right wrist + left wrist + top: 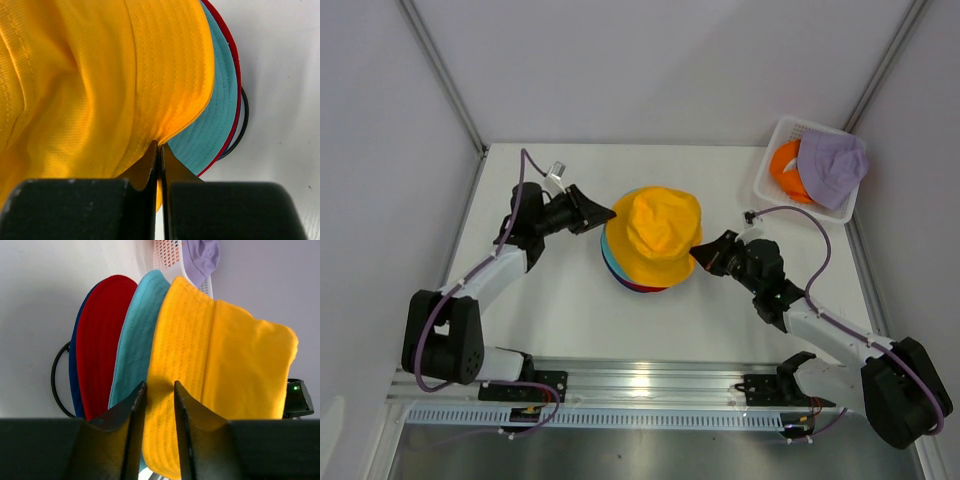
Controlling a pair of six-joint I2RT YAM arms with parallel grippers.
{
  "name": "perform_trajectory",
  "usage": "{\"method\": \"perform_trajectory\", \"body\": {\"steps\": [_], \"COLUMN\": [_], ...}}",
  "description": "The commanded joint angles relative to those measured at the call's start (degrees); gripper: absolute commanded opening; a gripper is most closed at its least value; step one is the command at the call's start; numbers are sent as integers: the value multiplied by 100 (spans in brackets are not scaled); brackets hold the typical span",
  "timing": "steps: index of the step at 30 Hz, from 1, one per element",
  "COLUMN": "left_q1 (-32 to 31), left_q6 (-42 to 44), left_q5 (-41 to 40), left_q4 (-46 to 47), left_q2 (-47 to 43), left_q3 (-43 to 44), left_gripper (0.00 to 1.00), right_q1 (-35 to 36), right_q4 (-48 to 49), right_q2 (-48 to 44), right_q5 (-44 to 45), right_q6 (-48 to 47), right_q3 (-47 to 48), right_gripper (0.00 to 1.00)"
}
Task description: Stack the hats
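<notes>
Shows from above the yellow hat (660, 225) on top of a pile in the middle of the table (570, 330), and the lavender hat (832, 165) and orange hat (785, 168) in the white basket (790, 128) at the far right corner. Gives in the left wrist view the layers below: teal hat (135, 335), red hat (97, 340), navy hat (75, 375), black wire frame (54, 371). Places there the left gripper (159, 385) narrowly apart around the yellow brim, cannot tell if pinching, and in the right wrist view the right gripper (159, 145) clamped on that brim.

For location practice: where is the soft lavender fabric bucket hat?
Top view, far right: lavender hat in the white plastic lattice basket, beside the orange hat.
</notes>
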Motion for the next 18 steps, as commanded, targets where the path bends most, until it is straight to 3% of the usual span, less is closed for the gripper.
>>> {"method": "perform_trajectory", "body": {"steps": [1, 5, 6, 18], "left_q1": [-53, -123, -140, -141], "left_q6": [-214, -117, -39, 946], "left_q5": [341, 262, 218, -1458], "left_q4": [418, 295, 242, -1706], "left_q2": [163, 181, 155, -1233], "left_q3": [-89, -28, -19, 104], "left_gripper": [30, 11, 1, 1], "right_q1": [-18, -35, -44, -53], "right_q4": [77, -11, -55, -1268], "right_q2": [43, 34, 34, -36], "right_q5": [-9, 17, 44, 264], "right_q6": [-131, -175, -192, -96], "right_q3": [269, 322, 331, 964], "right_gripper": [0, 0, 0, 0]}}
